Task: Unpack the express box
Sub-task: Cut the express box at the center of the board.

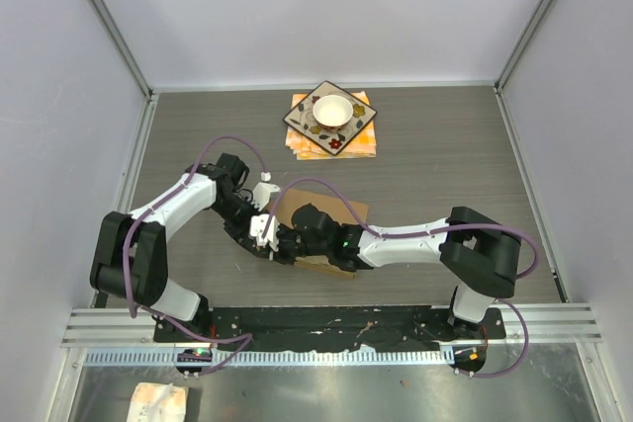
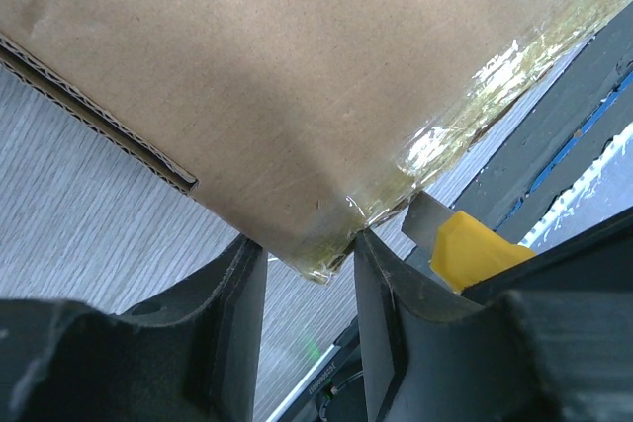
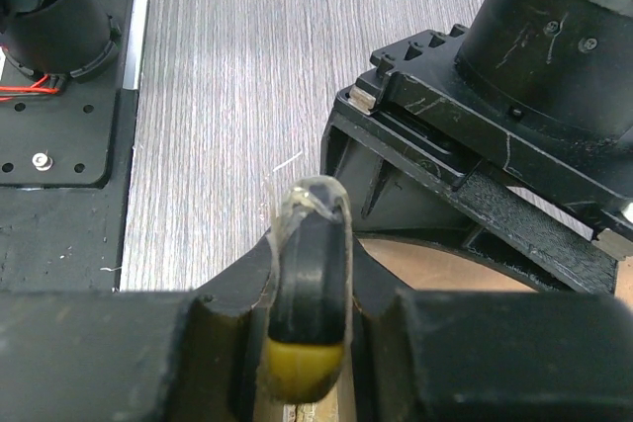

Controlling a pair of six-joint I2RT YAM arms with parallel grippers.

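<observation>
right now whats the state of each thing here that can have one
express box: looks closed, clear tape along one edge
left gripper: fingers either side of a box corner, grip unclear
right gripper: shut on the cutter
cutter: held, blade end beside that box corner
white bowl: upright on the patterned plate, looks empty

Close on the broad brown face of the express box (image 2: 297, 66), its taped corner dipping between the spread dark fingers (image 2: 237, 323) of the left gripper (image 2: 305, 249), grey wood-grain bench (image 2: 89, 234) beneath, a yellow tool (image 2: 475, 249) with a grey tip just beside one finger.
</observation>
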